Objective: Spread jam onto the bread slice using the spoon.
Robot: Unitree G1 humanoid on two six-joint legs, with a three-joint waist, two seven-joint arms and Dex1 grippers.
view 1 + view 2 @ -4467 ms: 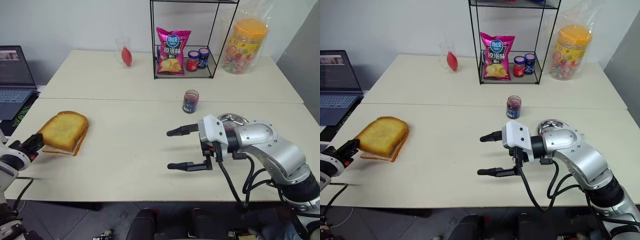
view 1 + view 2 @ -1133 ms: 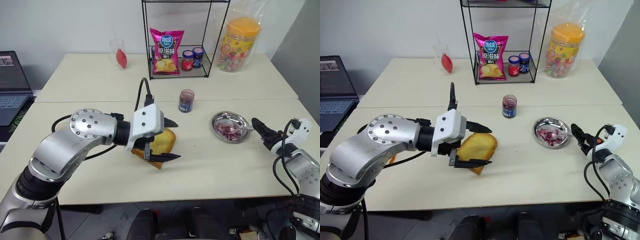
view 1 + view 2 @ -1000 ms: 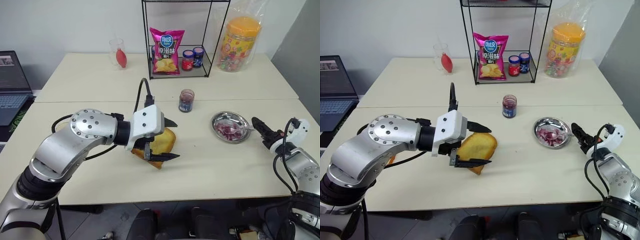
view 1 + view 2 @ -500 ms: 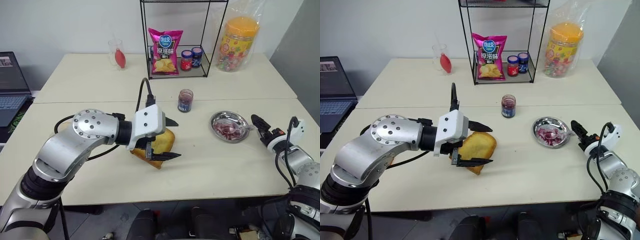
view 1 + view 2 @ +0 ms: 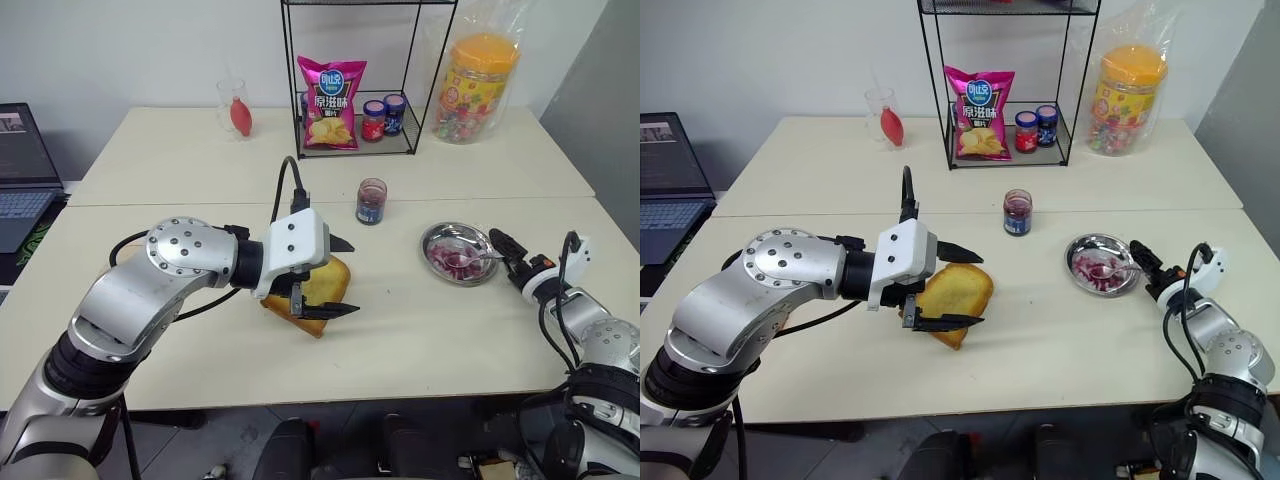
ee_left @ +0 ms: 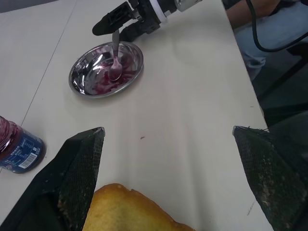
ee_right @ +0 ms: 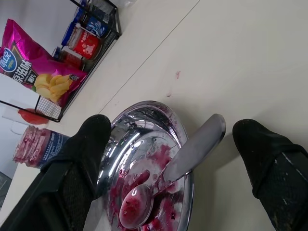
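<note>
Spoon (image 7: 185, 161) handle between right fingers (image 7: 269, 168).

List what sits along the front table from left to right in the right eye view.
Left gripper above the bread slice → open jam jar → metal dish with the spoon → right gripper.

Bare table (image 5: 420, 330) between bread slice (image 5: 325, 285) and steel dish (image 5: 458, 252).
</note>
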